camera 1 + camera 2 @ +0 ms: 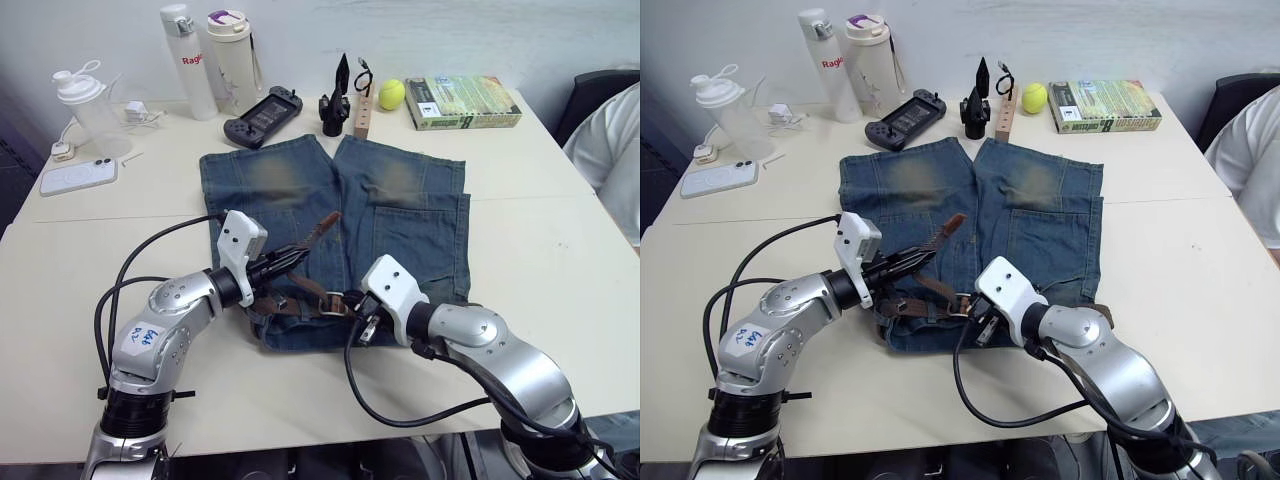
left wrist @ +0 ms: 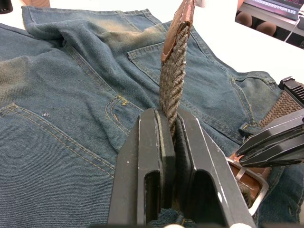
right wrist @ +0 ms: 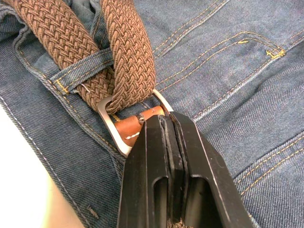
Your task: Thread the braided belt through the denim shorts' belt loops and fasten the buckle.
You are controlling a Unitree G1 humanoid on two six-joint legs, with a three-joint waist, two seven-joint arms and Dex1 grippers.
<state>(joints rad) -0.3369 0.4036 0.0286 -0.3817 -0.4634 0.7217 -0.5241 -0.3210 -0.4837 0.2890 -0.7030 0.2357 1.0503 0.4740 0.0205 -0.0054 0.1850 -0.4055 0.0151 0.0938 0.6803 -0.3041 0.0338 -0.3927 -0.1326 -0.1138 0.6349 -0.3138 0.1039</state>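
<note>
The denim shorts (image 1: 405, 225) lie flat mid-table, waistband toward me. The braided belt (image 3: 126, 52) runs along the waistband and under a belt loop (image 3: 80, 76), then passes through the silver buckle (image 3: 110, 124). My left gripper (image 1: 298, 258) is shut on the belt's free end, which slants up off the denim to its leather tip (image 2: 183, 19). My right gripper (image 1: 972, 308) is shut at the buckle's brown leather tab, fingertips (image 3: 164, 124) against the frame; a bit of braid shows between its fingers.
Along the far edge stand two bottles (image 1: 205, 60), a shaker (image 1: 88, 105), a phone (image 1: 78, 176), a game controller (image 1: 262, 115), a wooden block (image 1: 364, 112), a tennis ball (image 1: 391, 94) and a book (image 1: 462, 101). A person (image 1: 612, 150) sits at the right.
</note>
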